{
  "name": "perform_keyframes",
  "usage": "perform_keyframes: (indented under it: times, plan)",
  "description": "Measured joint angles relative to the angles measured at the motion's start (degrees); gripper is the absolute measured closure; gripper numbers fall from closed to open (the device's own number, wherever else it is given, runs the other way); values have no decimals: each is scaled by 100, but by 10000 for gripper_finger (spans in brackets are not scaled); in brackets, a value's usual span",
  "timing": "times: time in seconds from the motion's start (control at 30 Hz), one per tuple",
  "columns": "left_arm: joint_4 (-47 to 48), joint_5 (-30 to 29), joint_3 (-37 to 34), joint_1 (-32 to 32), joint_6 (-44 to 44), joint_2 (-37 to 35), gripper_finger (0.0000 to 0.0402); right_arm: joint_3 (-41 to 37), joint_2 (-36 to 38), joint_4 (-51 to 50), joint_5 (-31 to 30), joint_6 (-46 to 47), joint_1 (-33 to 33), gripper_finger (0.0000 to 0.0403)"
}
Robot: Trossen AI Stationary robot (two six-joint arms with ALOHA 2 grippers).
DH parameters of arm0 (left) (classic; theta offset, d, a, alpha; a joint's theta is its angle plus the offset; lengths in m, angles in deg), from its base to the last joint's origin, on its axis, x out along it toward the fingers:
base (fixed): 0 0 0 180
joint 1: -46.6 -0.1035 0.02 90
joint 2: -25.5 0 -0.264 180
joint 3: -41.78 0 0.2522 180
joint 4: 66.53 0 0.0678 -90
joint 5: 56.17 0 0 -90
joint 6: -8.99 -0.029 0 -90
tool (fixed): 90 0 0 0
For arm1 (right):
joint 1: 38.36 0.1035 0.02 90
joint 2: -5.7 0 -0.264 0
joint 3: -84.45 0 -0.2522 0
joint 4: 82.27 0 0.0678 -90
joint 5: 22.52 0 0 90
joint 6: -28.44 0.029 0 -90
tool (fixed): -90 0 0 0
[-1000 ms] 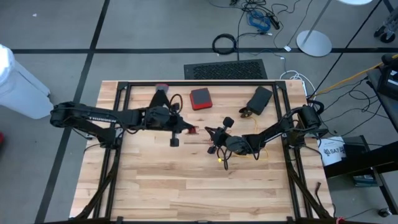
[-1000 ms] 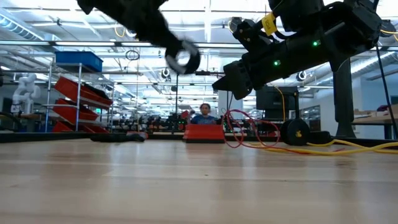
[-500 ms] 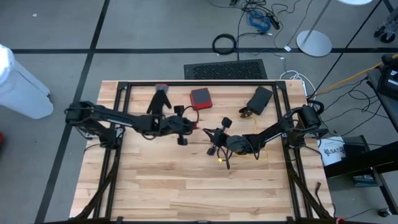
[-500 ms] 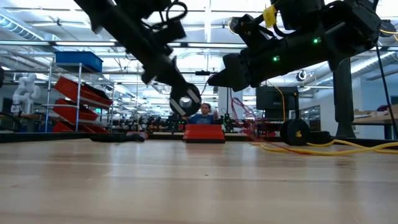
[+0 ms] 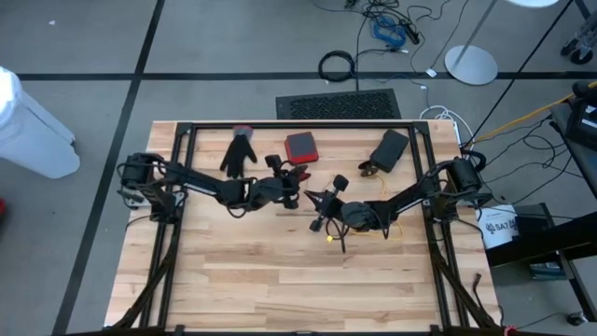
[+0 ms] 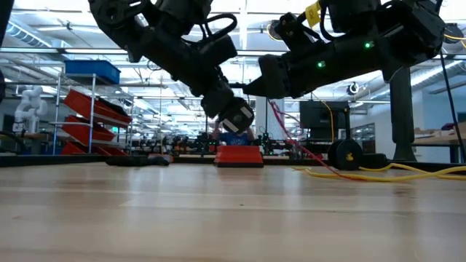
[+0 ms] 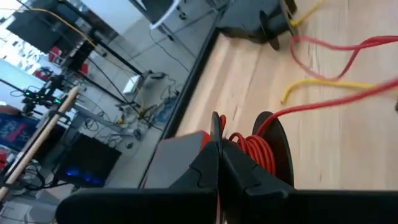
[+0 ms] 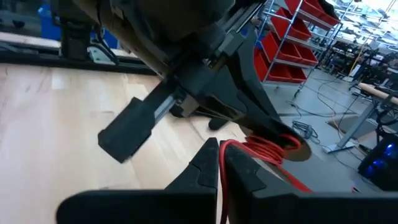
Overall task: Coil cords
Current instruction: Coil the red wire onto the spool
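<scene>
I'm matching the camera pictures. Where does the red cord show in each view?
High view: red cord mid-table, just in front of the red box.
Low view: thin strand slanting down, right of centre.
Left wrist view: wound coil, lower middle.
Right wrist view: coil, right of centre.
Shared landmark: red box, also in low view.

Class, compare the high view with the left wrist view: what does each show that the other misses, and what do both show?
High only: the glove and both arms over the table. Left wrist only: red cord wound on a spool, with the shut left pincer close in front of it. Both: the red box and the yellow cord on the wood.
</scene>
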Motion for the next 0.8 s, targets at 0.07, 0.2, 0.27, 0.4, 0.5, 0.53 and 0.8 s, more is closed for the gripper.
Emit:
perform_keyframes:
  times: [0.07,0.2,0.27,0.4,0.5,0.53,0.8]
  plan:
    - [-118,-120,0,40,4,-2,401,0,0,26,17,61,2,403]
    - [-613,-359,0,96,-19,-2,401,0,0,192,18,113,2,403]
    - [-907,-356,0,121,-8,-2,401,4,0,282,18,94,2,403]
    - [-1487,-351,0,180,-3,-2,401,7,0,404,21,78,2,403]
    - [-1784,-335,0,213,-1,-2,401,7,0,495,22,77,2,403]
    - [-1857,-335,0,228,1,12,401,9,0,539,21,74,2,403]
    - [-2166,-324,0,246,27,357,401,9,0,900,18,-133,2,403]
